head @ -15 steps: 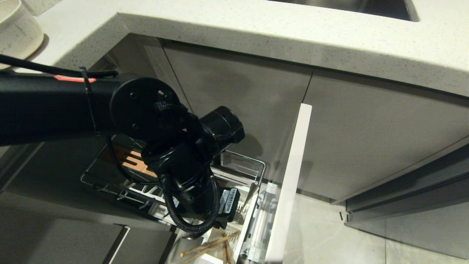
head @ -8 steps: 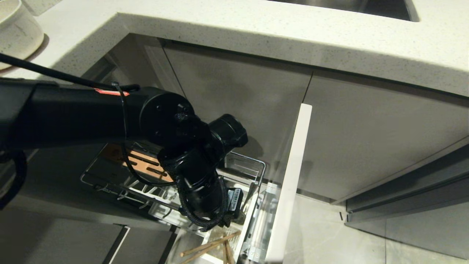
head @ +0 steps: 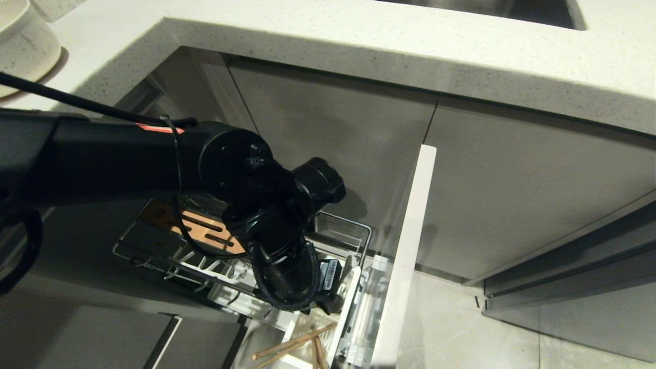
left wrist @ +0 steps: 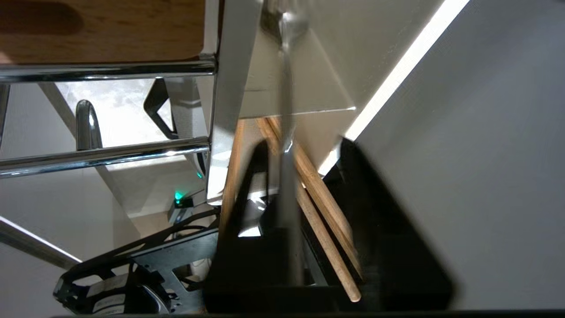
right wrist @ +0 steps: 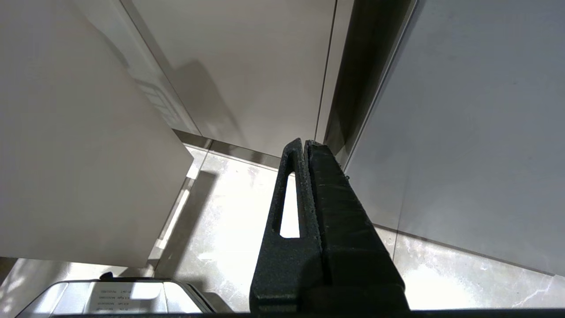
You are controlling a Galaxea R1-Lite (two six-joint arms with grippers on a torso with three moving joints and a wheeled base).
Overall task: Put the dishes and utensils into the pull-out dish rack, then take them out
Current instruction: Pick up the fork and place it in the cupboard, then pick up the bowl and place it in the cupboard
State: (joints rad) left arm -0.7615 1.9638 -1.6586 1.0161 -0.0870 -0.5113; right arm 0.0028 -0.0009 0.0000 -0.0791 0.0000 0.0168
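Room: a kitchen with a pale speckled stone worktop (head: 389,48) above grey cabinet fronts and a light tiled floor (head: 451,328).
Sink: only a dark steel corner of it (head: 517,9) shows at the far edge of the worktop.
Bowl: an off-white bowl (head: 23,43) stands on the worktop at the far left corner of the head view.
Rack: the pull-out dish rack (head: 335,233) is drawn out under the worktop; its pale drawer front (head: 405,256) stands edge-on to the right of the wire basket.
Plate holder: the slotted wooden strip (head: 205,233) lies in the left part of the basket, partly behind the arm.
Caddy: the white cutlery caddy (head: 344,312) sits at the end of the basket just beside the drawer front.
Chopsticks: at least 3 wooden chopsticks (head: 292,346) lean in the caddy, their ends sticking out toward the camera.
Spoon: a silver spoon (left wrist: 284,132) stands in the caddy, crossing the chopsticks in the left wrist view.
Left gripper: it (left wrist: 304,247) reaches down to the caddy; its jaws stand apart on either side of the spoon handle, and I cannot tell if they touch it.
Right gripper: it (right wrist: 305,145) hangs near the floor beside a cabinet, jaws pressed together, grasping nothing.
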